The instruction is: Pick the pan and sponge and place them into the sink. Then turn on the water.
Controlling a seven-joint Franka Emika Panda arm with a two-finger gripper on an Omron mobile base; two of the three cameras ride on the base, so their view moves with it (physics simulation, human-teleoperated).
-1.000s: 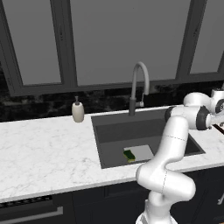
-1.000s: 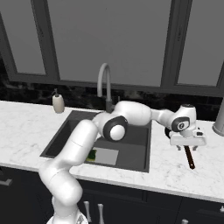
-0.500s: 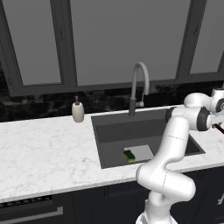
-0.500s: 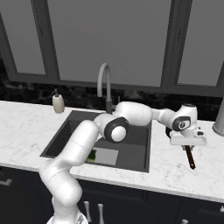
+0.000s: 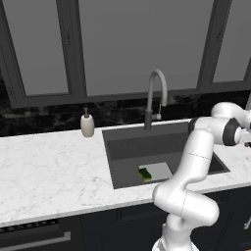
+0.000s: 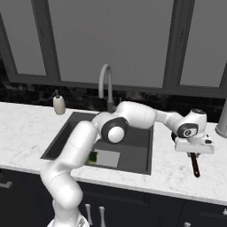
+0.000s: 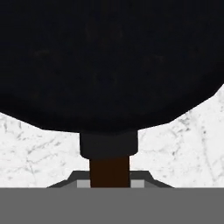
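The pan (image 7: pixel 109 61) sits on the marble counter (image 6: pixel 173 173) to the right of the sink (image 6: pixel 142 155), set back from the counter's front edge. Its brown handle (image 6: pixel 194 165) points toward that front edge, away from the window. The gripper (image 6: pixel 193 149) hangs directly over the handle's root, where it joins the round black body. In the hand view the handle runs straight down between the finger tips, so the gripper is lined up across the handle's long axis. Whether the fingers already pinch the handle or merely straddle it cannot be told. The sponge (image 5: pixel 144 173) already lies in the sink, near its front wall. The pan must travel left to join it.
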